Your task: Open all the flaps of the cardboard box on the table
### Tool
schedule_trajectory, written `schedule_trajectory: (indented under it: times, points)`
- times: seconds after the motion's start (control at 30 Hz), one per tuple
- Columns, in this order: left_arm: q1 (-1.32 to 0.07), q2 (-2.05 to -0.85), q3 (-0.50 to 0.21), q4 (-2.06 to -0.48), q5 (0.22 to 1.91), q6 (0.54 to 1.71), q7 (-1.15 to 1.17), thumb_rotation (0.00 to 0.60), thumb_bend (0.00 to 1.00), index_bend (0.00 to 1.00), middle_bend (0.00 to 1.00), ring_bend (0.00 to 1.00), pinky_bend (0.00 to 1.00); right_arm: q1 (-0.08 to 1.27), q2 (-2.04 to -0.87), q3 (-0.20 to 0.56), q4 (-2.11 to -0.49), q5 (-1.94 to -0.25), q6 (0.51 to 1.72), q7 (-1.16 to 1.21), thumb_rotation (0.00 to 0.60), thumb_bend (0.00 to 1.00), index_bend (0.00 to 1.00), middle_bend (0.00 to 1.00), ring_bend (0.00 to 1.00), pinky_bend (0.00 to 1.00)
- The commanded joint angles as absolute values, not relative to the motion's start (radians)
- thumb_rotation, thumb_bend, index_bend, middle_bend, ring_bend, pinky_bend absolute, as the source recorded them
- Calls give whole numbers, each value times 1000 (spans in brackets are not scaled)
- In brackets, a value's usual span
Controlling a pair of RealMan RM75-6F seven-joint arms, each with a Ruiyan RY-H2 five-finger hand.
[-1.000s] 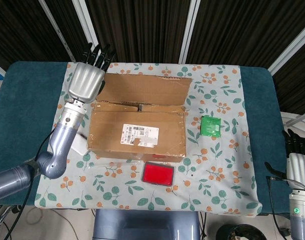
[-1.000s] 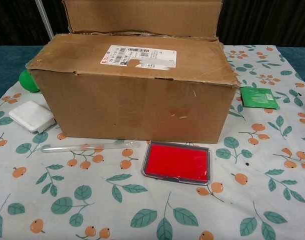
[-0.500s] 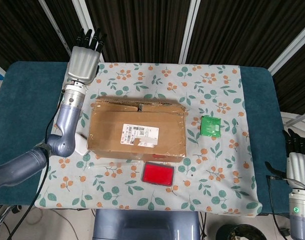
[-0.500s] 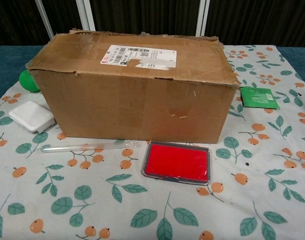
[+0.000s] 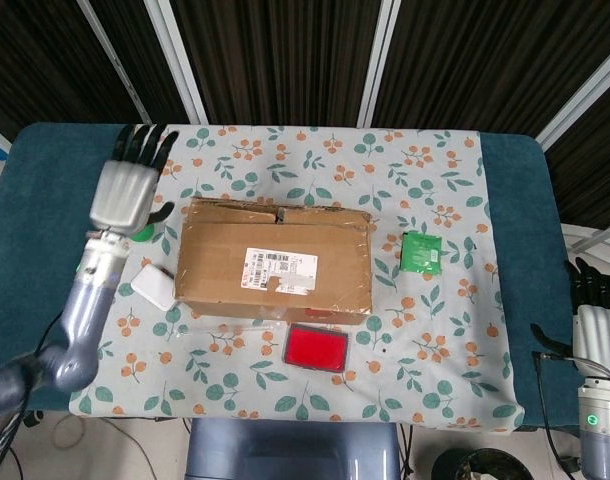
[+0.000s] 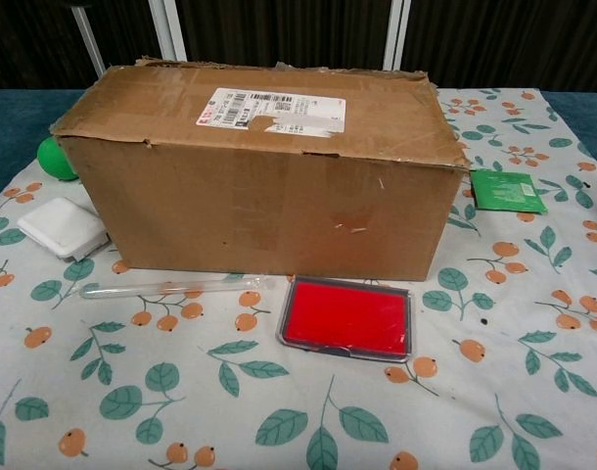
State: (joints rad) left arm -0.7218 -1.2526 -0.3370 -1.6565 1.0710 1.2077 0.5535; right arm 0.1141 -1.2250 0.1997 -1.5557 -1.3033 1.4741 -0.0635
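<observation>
The brown cardboard box (image 5: 275, 262) lies long side towards me in the middle of the table, a shipping label on its top. The wide front flap lies flat over the top in the chest view (image 6: 259, 196). A narrow band with a seam runs along the rear edge. No flap stands up, and I cannot tell whether the rear flap lies shut or hangs behind the box. My left hand (image 5: 125, 190) hovers left of the box's rear corner, fingers spread, holding nothing. My right hand (image 5: 591, 300) hangs off the table's right edge, fingers straight and empty.
A white pad (image 5: 153, 285) and a green ball (image 6: 54, 157) lie left of the box. A clear tube (image 6: 171, 287) and a red case (image 6: 347, 318) lie in front of it. A green packet (image 5: 421, 251) lies to its right.
A second ago the rear flap stood open with my left hand behind it. The flap has dropped out of sight, and the hand has swung left and nearer, off the box.
</observation>
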Motion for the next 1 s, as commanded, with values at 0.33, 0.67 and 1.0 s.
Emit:
schedule_trajectory:
  times: [0.33, 0.67, 1.0]
  points:
    - [-316, -1139, -52, -1767, 1321, 1577, 324, 600, 129, 0, 0, 0, 0, 128, -1184, 194, -1617, -1323, 1465, -143, 600, 249, 0, 0, 0, 225]
    - [-236, -1214, -29, -1596, 1373, 1633, 183, 600, 130, 0, 0, 0, 0, 249, -1142, 264, -1745, -1355, 1387, -244, 600, 257, 0, 0, 0, 225]
    - [-224, -1219, -41, -1573, 1393, 1609, 106, 600, 130, 0, 0, 0, 0, 541, -1061, 478, -1912, -1061, 1065, -332, 600, 959, 48, 82, 93, 252]
